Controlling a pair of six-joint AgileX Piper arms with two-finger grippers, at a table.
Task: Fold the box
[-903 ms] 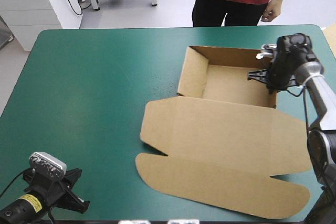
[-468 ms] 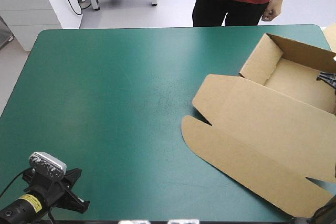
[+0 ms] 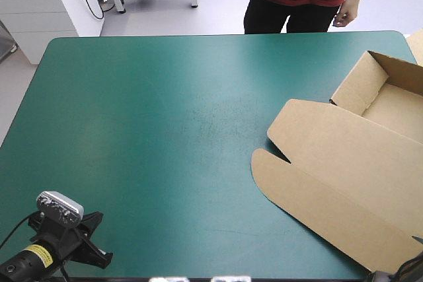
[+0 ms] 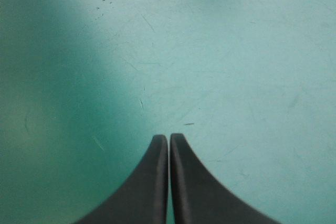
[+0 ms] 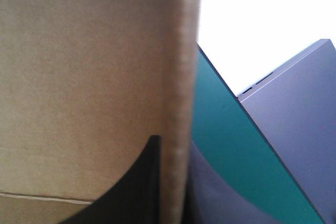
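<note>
The high view looks forward and down across the teal-green cover (image 3: 152, 117). The left wrist view faces that cover closely. The right wrist view sits against the box (image 5: 79, 61), shared with the high view.

the left arm (image 3: 18, 266) is black with a yellow label (image 3: 38, 253). the left jaws are two broad black fingers (image 4: 149, 184), curved like fins, blunt-tipped. the right jaws show two dark fingers (image 5: 139, 187).

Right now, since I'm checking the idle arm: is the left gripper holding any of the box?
No, the left gripper has its jaws shut over bare teal-green cover, nothing between them.
</note>
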